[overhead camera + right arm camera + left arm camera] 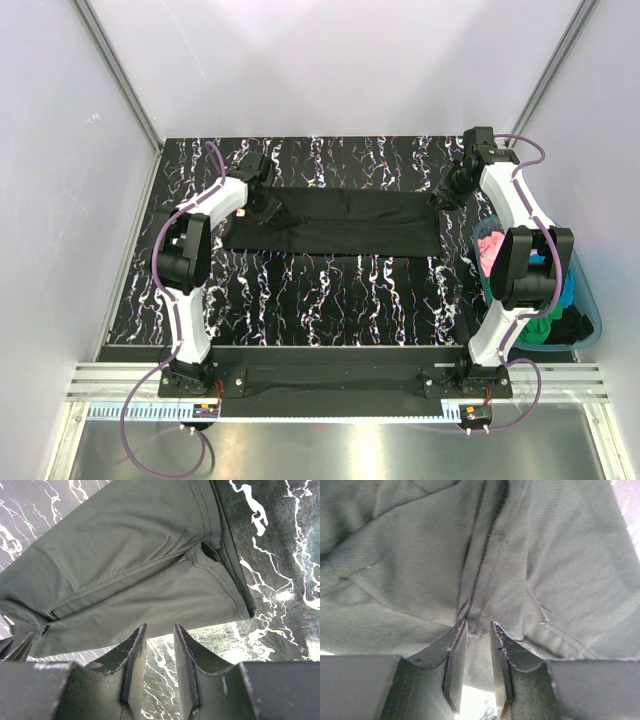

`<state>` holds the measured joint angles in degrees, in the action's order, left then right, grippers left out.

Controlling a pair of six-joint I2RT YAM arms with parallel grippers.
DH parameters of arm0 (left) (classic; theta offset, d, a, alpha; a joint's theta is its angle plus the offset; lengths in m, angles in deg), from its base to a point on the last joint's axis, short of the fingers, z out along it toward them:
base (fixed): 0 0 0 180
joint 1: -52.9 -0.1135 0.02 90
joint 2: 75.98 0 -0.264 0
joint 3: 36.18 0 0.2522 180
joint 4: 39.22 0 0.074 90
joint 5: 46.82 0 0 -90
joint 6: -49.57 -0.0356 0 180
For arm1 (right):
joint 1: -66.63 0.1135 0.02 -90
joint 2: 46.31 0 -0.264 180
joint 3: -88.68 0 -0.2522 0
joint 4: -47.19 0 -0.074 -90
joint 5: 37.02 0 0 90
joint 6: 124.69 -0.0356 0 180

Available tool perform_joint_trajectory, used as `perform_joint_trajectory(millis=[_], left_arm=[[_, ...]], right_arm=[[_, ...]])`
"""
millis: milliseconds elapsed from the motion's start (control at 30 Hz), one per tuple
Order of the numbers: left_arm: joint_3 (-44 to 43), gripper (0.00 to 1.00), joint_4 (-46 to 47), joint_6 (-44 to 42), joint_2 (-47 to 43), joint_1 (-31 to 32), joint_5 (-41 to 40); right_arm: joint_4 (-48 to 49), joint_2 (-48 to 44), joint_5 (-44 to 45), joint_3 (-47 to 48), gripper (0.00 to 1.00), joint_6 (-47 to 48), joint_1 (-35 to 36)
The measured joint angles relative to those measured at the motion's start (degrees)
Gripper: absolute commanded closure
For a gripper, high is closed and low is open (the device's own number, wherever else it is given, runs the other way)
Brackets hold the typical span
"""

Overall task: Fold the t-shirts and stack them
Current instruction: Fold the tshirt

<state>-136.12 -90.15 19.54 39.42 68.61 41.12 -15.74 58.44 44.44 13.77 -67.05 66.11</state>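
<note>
A large black t-shirt (340, 220) lies folded into a long band across the far half of the table. My left gripper (268, 205) is at its left end. In the left wrist view that gripper (477, 625) stands narrowly open, with a fold of the shirt (545, 555) running in between its fingers. My right gripper (445, 195) is at the shirt's right end. In the right wrist view it (159, 627) is open with its tips at the hem of the shirt (140, 565), and only table shows between the fingers.
A translucent teal tub (590, 320) stands at the table's right edge beside the right arm. It holds a pink shirt (490, 248), a turquoise one (568, 290) and a green one (535, 330). The black marbled table (330, 290) extends toward the arm bases.
</note>
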Motion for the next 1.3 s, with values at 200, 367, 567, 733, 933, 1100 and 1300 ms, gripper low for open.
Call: perform_joint_trajectory(millis=[200, 367, 567, 733, 933, 1100, 1300], left_arm=[[1.8, 0.68, -0.3, 0.2, -1.0, 0.1, -1.9], [2.9, 0.68, 1.1, 0.7, -1.0, 0.2, -1.8], [3.7, 0.68, 2.0, 1.1, -1.0, 0.4, -1.8], [3.7, 0.71, 2.9, 1.2, -1.0, 0.4, -1.8], [3.7, 0.76, 4.0, 1.4, -1.0, 0.4, -1.7], [3.7, 0.76, 4.0, 1.5, -1.0, 0.5, -1.7], [3.7, 0.76, 3.8, 1.6, -1.0, 0.5, -1.7]], right_arm=[[0.0, 0.0, 0.0, 0.0, 0.65, 0.0, 0.0], [0.0, 0.0, 0.0, 0.0, 0.65, 0.0, 0.0], [0.0, 0.0, 0.0, 0.0, 0.65, 0.0, 0.0], [0.0, 0.0, 0.0, 0.0, 0.66, 0.0, 0.0], [0.0, 0.0, 0.0, 0.0, 0.65, 0.0, 0.0], [0.0, 0.0, 0.0, 0.0, 0.66, 0.0, 0.0], [0.0, 0.0, 0.0, 0.0, 0.66, 0.0, 0.0]])
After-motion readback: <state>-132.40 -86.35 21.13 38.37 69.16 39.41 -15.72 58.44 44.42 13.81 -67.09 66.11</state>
